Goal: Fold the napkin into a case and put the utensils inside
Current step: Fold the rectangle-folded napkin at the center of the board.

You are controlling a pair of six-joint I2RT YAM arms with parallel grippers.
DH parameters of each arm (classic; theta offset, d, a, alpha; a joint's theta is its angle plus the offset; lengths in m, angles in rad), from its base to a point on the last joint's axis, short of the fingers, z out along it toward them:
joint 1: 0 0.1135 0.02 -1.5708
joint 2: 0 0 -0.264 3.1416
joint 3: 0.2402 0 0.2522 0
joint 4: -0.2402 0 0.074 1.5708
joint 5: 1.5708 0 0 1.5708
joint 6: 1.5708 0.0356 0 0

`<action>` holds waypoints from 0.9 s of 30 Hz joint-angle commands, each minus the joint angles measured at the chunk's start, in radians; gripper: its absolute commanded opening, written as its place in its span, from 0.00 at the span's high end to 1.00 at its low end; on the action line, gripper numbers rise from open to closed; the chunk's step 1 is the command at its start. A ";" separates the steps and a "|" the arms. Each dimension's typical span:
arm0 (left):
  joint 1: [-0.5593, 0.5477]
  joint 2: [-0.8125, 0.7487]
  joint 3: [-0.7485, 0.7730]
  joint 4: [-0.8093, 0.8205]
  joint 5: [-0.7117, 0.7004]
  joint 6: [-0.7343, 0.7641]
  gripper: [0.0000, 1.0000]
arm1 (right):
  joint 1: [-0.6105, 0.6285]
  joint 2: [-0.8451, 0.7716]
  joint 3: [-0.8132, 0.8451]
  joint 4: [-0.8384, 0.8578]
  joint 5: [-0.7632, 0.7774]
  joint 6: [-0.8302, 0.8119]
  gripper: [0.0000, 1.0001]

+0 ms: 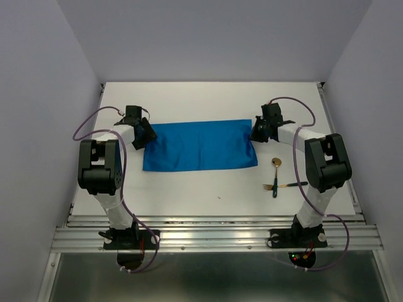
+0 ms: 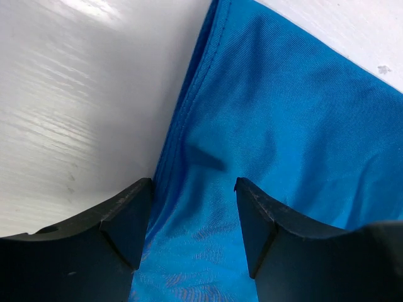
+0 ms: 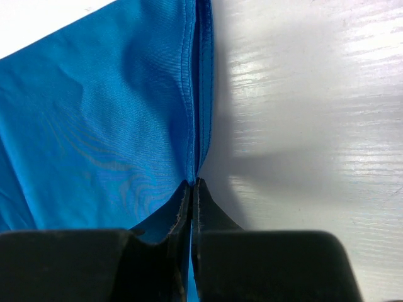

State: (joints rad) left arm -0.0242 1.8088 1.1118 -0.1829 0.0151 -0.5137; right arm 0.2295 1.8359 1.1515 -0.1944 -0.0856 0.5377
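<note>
The bright blue napkin (image 1: 198, 146) lies flat as a wide doubled rectangle in the middle of the table. My left gripper (image 1: 146, 133) is open at the napkin's left end. In the left wrist view the left gripper (image 2: 194, 185) stands with its fingers apart over the napkin (image 2: 283, 113), just inside the left hem. My right gripper (image 1: 255, 132) is at the right end. In the right wrist view the right gripper (image 3: 194, 182) is shut on the layered hem of the napkin (image 3: 113, 126). The spoon (image 1: 276, 165) and fork (image 1: 272, 186) lie crossed to the right of the cloth.
The white table (image 1: 189, 189) has a raised metal rail along its near edge (image 1: 214, 234), where both arm bases are bolted. Pale walls close in the left, right and back sides. The utensils lie close to the right arm's upright link (image 1: 326, 165).
</note>
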 commanded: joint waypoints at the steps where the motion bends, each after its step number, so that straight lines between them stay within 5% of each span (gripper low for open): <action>1: -0.013 -0.025 -0.036 -0.006 0.020 -0.009 0.34 | 0.002 0.014 0.040 -0.011 0.004 -0.015 0.99; 13: -0.108 -0.049 -0.043 0.019 0.040 -0.039 0.34 | 0.043 -0.096 0.096 -0.082 -0.029 -0.028 0.99; 27: -0.109 -0.058 -0.029 0.016 0.051 -0.031 0.34 | 0.274 -0.092 0.293 -0.145 -0.006 0.065 0.99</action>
State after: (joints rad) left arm -0.1329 1.7969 1.0904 -0.1505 0.0517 -0.5407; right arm 0.4419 1.7565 1.3666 -0.3275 -0.1005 0.5640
